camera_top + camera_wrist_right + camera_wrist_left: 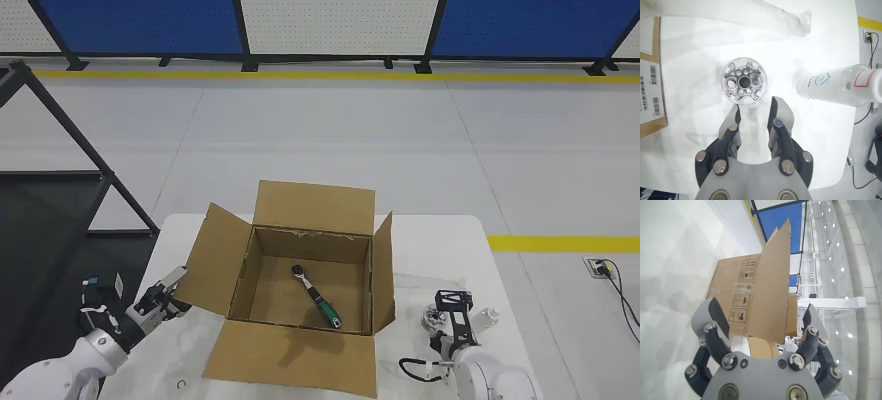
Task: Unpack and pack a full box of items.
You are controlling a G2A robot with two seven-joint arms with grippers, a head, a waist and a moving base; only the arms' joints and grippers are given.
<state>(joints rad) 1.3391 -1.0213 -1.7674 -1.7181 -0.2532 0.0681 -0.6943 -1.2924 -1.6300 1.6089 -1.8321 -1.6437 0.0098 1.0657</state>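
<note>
White bench [430, 240] is sitting on a pale shop floor. Top view's showing a green-handled ratchet [318, 296] lying inside the open cardboard box [315, 208]. Left pincer [762, 308] is gaping wide, a box flap just ahead of it. Right pincer [755, 104] is hanging apart too, with a round slotted metal hub [744, 83] just past its tips and a smooth white bottle [829, 87] off to its side.

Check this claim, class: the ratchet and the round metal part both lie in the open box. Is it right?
No. Only the ratchet lies in the box; the metal part lies on the table, as the right wrist view shows.
</note>
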